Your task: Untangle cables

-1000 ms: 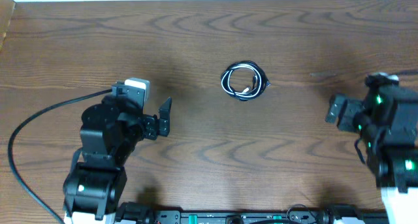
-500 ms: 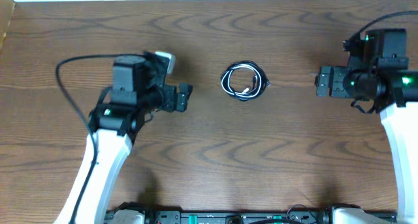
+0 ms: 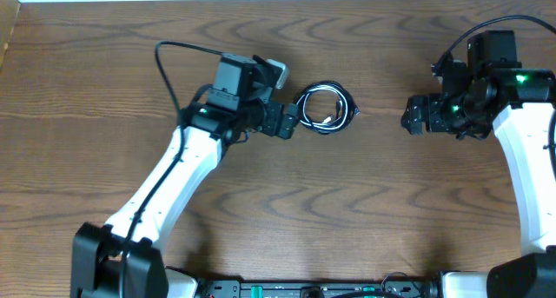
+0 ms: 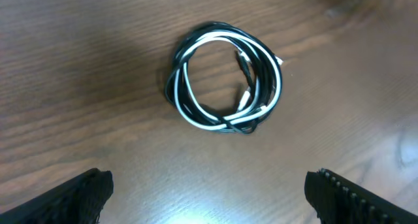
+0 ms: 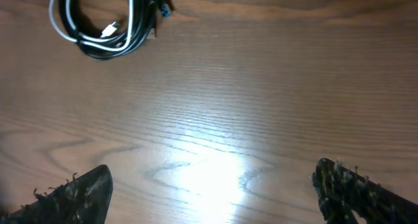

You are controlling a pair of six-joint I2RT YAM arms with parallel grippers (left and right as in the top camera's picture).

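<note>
The cables (image 3: 326,109) lie as one small coil on the table (image 3: 261,211), white wound in with black — light, limp, likely to slide on the wood. Our left claw (image 3: 287,122) hovers at its nine o'clock, the right claw (image 3: 415,116) well off at three; both gape wide, empty. We'd pinch opposite sides of the coil.

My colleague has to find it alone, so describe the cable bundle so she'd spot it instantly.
On the wooden table, look between the left gripper and the right gripper, nearer the left. There lies a small round coil of two cords, one white, one black; unlike the black wire on the left arm, it lies loose.
</note>
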